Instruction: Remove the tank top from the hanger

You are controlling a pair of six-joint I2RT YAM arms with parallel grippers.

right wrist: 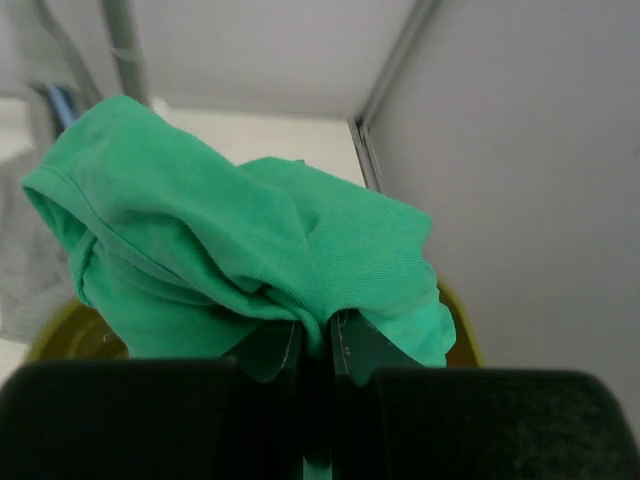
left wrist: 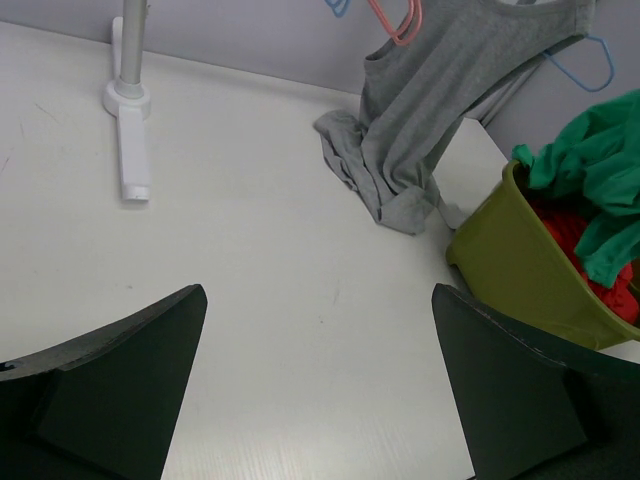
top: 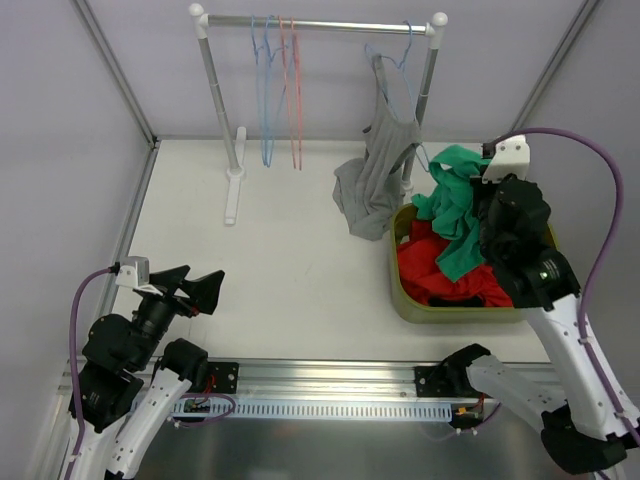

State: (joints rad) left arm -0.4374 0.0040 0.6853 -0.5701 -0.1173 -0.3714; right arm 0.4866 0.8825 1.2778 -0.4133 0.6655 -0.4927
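Seen from above, the left pincer (top: 195, 283) sits at eight o'clock, spread wide and empty, facing the white worktop (top: 290, 260). At twelve o'clock a rack (top: 320, 22) carries bare hangers (top: 268, 90). At one o'clock the grey tank top (top: 375, 170) hangs from a blue hanger (top: 400, 55), hem pooled on the worktop, not yet freed. At three o'clock the right pincer (right wrist: 315, 335) pinches a green garment (top: 455, 210) above the olive basket (top: 440, 308), likely to drop it in.

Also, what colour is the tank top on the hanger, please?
The tank top is grey; the left wrist view shows it best.
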